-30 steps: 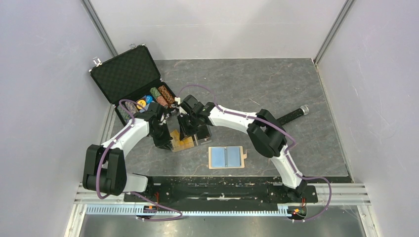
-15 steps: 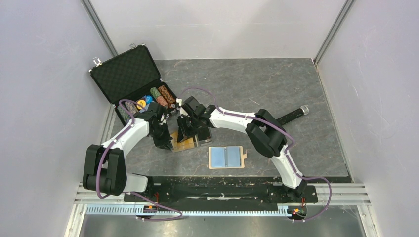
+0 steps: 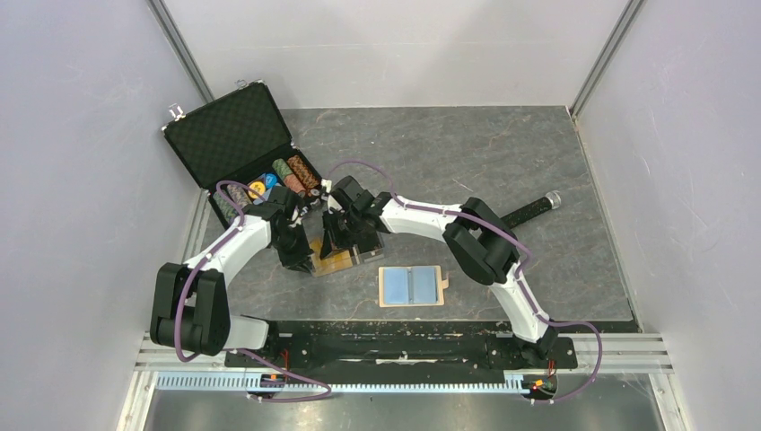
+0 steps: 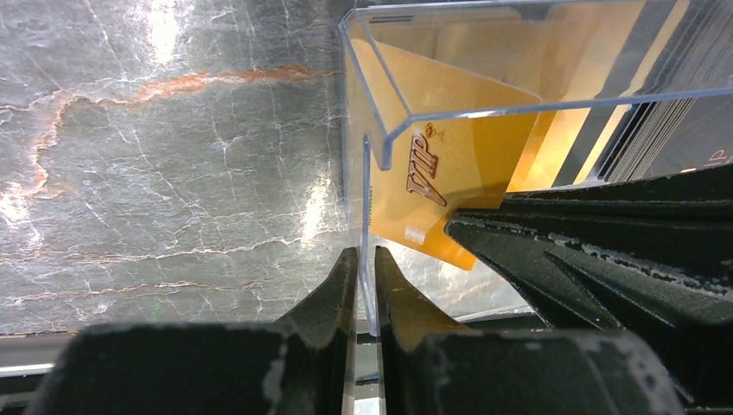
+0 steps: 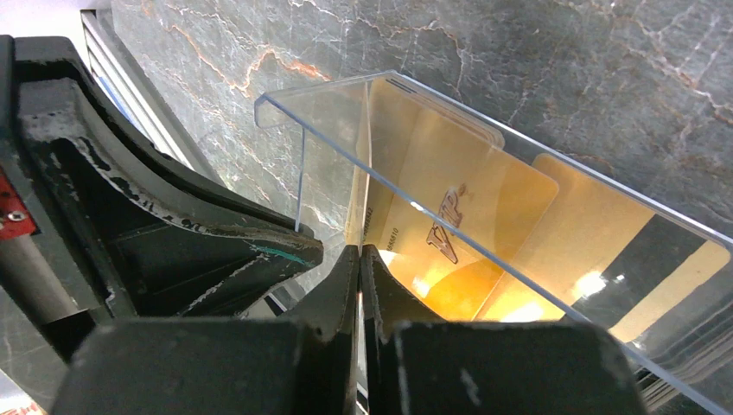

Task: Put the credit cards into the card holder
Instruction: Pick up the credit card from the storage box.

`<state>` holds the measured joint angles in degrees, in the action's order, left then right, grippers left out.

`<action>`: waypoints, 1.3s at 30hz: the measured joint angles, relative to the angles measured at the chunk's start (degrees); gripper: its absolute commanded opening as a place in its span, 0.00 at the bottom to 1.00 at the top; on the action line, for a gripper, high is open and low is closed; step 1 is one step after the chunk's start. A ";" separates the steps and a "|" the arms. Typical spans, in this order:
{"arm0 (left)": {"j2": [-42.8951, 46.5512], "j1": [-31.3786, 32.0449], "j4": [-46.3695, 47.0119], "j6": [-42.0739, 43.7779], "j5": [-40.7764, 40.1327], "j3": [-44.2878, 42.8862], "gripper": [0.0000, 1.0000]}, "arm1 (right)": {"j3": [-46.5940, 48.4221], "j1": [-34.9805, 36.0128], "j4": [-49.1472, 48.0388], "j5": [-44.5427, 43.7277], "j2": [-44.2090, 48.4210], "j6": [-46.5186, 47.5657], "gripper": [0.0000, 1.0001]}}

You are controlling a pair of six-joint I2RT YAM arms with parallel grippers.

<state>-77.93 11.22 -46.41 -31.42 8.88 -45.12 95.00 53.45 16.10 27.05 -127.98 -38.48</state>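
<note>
A clear plastic box holds orange-gold credit cards and dark cards. My left gripper is shut on the box's clear side wall; from above it sits at the box's left end. My right gripper is shut on the edge of an orange-gold "VIP" card standing in the box; from above it reaches into the box. The card holder lies open, tan rim and light blue pockets up, to the right of the box and nearer the arm bases.
An open black poker-chip case with chip stacks stands at the back left. A black cylindrical handle lies at the right. The left gripper's black body is close beside the right fingers.
The right arm has shifted slightly over the box. The left arm and the card holder have not moved.
</note>
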 measured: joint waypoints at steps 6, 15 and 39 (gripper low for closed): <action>0.07 -0.31 -0.02 0.00 0.02 0.00 0.02 | 0.00 -0.11 1.20 -0.63 0.31 0.66 0.00; 1.53 -1.90 -1.73 0.00 -2.99 0.00 0.03 | -3.23 -2.14 5.20 -2.45 10.16 3.54 0.00; 16.83 -0.35 -2.58 1.90 8.72 -2.05 0.51 | -46.47 -19.43 5.84 -4.44 53.72 7.41 0.00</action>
<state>-61.10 10.87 -48.99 -29.52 17.61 -47.18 48.53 34.02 21.93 22.61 -74.26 -31.07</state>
